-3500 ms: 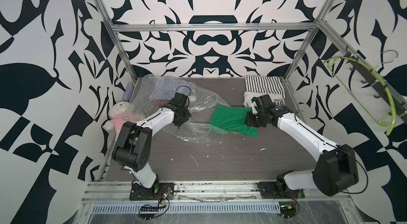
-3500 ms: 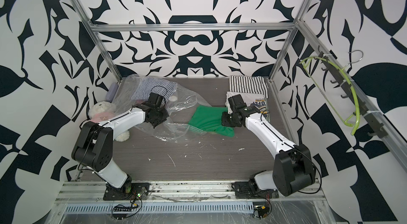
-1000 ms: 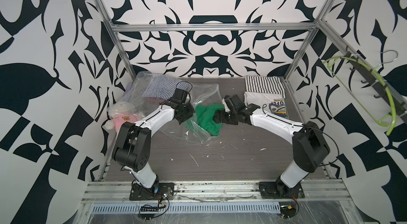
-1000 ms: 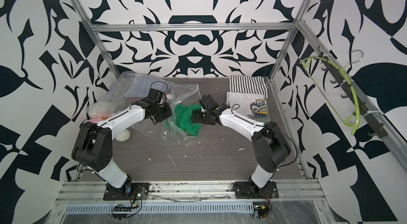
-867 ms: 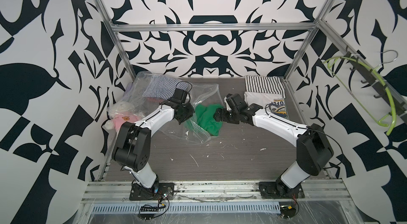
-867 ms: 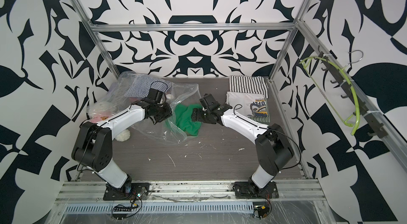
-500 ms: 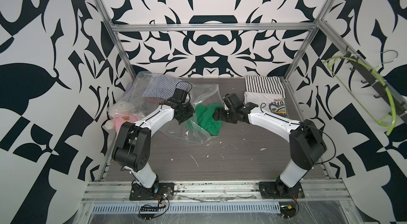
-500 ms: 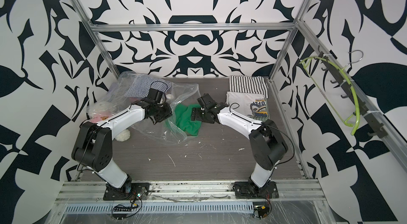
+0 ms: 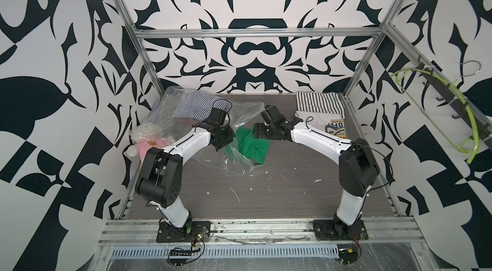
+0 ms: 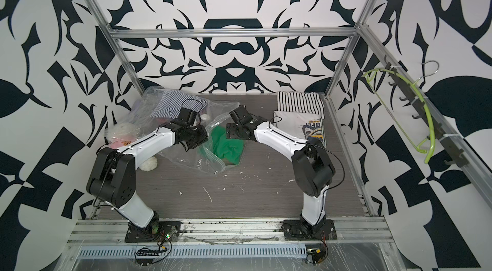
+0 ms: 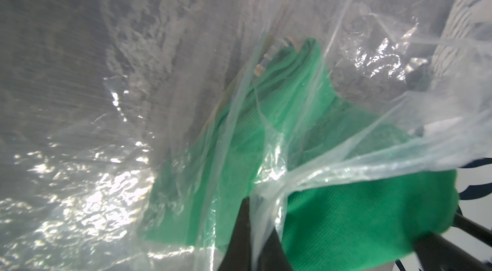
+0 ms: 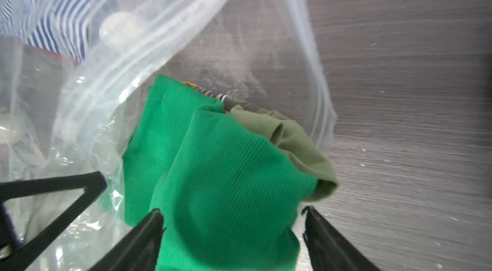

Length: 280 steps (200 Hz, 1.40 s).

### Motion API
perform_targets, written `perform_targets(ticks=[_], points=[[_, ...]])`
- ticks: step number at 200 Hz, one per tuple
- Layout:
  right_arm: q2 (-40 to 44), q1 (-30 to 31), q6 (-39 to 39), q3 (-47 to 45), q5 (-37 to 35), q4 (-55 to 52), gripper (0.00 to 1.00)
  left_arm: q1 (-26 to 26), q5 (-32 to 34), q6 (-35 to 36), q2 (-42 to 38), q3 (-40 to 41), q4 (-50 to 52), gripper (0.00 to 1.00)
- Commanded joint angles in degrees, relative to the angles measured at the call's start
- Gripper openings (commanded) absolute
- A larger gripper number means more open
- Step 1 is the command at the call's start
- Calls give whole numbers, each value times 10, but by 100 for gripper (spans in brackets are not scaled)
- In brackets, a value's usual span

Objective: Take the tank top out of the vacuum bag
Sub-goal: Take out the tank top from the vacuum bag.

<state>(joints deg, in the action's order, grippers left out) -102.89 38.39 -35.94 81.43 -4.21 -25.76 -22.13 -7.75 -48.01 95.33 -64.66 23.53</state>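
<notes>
The vacuum bag (image 9: 213, 162) (image 10: 183, 159) lies crumpled at the back left, with its round white valve cap (image 12: 117, 27) showing through the plastic. My left gripper (image 9: 222, 147) (image 10: 190, 147) (image 11: 255, 200) is shut on a pinch of the bag's mouth edge and holds it up. The green tank top (image 9: 253, 144) (image 10: 226, 147) (image 12: 226, 163) is bunched at the mouth, partly under the plastic (image 11: 239, 123). My right gripper (image 9: 257, 132) (image 10: 229, 132) (image 12: 233, 213) is open and straddles the bunched top. An olive cloth (image 12: 292, 136) sits just behind it.
A blue-striped garment (image 9: 194, 104) lies with the bag at the back left. A plush toy in pink (image 9: 149, 138) leans on the left wall. A folded striped shirt (image 9: 319, 102) and a printed white tee (image 9: 331, 126) lie at the back right. A green hanger (image 9: 466, 112) hangs on the right wall.
Since 3.5 s ago the tank top went from spread out at centre right to bunched at the bag mouth, and the right arm moved left with it. Over the last second the left arm barely shifted, while the right arm moved a little.
</notes>
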Motion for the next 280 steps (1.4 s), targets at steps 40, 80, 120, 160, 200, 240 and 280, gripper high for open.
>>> perform_targets(ticks=[40, 80, 120, 160, 200, 240, 280], points=[[-21, -5, 17, 44, 39, 4, 79, 4, -6, -1, 13, 8, -3, 0], [-63, -5, 22, 84, 75, -5, 74, 3, -4, 0, 13, 11, -2, 0], [-70, -3, 50, 100, 114, -17, 20, 4, -6, -2, 17, 13, -8, 0], [-30, 3, 78, 87, 112, -25, 0, 3, -1, -2, 20, 12, -8, 0], [17, 6, 78, 62, 166, -1, 6, 6, 3, -6, 24, 14, -11, 0], [50, 3, 69, 41, 191, 15, 0, 9, 15, -4, 23, 17, -7, 0], [115, -22, 19, -18, 198, 55, 0, 17, 21, -5, 22, 26, -7, 0]])
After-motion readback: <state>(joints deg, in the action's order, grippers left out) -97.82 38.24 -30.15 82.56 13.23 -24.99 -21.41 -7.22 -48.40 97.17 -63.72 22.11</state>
